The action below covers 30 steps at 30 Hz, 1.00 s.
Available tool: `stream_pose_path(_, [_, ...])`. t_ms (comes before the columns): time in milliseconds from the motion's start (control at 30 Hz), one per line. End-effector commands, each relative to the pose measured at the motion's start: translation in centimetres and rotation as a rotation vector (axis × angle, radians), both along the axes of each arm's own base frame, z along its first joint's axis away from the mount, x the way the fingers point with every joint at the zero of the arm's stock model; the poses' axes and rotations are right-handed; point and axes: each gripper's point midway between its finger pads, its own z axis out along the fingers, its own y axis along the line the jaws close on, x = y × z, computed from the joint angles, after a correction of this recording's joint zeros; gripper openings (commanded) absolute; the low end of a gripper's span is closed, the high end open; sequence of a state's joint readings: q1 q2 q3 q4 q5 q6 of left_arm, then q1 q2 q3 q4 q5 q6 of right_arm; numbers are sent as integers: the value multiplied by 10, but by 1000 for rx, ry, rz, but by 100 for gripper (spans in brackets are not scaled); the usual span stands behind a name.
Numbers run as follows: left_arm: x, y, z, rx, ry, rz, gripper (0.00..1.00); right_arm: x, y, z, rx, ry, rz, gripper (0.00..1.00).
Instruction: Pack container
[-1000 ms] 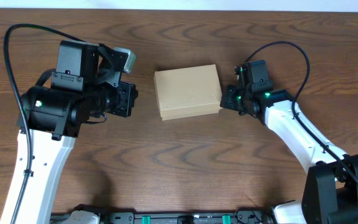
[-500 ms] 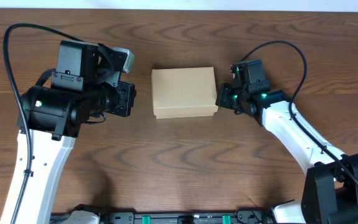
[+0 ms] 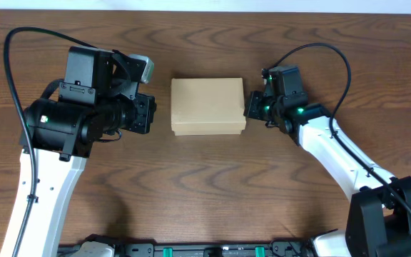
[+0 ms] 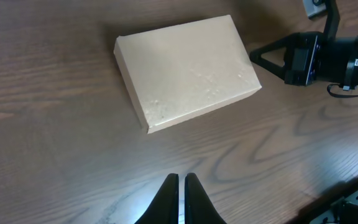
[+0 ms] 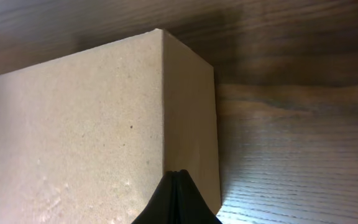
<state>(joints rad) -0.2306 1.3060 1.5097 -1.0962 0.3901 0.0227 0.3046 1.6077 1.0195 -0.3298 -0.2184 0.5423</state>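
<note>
The container (image 3: 207,106) is a plain tan cardboard box lying flat and closed in the middle of the wooden table. It also shows in the left wrist view (image 4: 185,68) and fills about the left half of the right wrist view (image 5: 86,130). My right gripper (image 3: 250,108) is shut with nothing in it, and its tip (image 5: 178,177) presses against the box's right side. My left gripper (image 4: 180,186) is shut and empty, held above the table to the left of the box (image 3: 150,114), apart from it.
The brown wooden table (image 3: 205,193) reaches to a pale strip along the far edge. A black rail (image 3: 205,250) runs along the near edge. The right arm's cable (image 3: 334,64) loops above the table.
My right gripper has pushed the box leftward and turned it square to the table edge. The left arm has not moved.
</note>
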Motion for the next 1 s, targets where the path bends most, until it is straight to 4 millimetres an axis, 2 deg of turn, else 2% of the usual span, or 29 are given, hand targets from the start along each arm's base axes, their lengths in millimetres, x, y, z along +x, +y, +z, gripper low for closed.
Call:
stream_pose_path(0, [-1,2,0,8,-1,7,6,-3,6,-1,16,10,10,2])
stream_pose_path(200, [-1,3,0,11,-2,10,6,0,10,2,22,-11,17,2])
stream_pose_path(333, [-3,14,-2,60,-3,44,6,-4,3,3,12,17,4,2])
stream_pose_path(400, [-10,19,3,69,-15,55,6,-10,-7,9,1,42,-16,2])
stream_pose_path(500, [-25,23,19,57,-68,59,6,-26,-25,33,-35,39,-23,2])
stream_pose_path(633, [-57,30,35,49,-106,60,6,-62,-39,80,-78,-40,23,1])
stream_pose_path(767, [-88,37,41,42,-130,57,6,-119,-53,126,-119,-130,28,1])
stream_pose_path(867, [-107,35,39,5,-159,34,6,-162,-59,149,-132,-213,71,1])
stream_pose_path(967, [-124,23,30,-69,-164,-24,6,-200,-71,157,-141,-279,83,1])
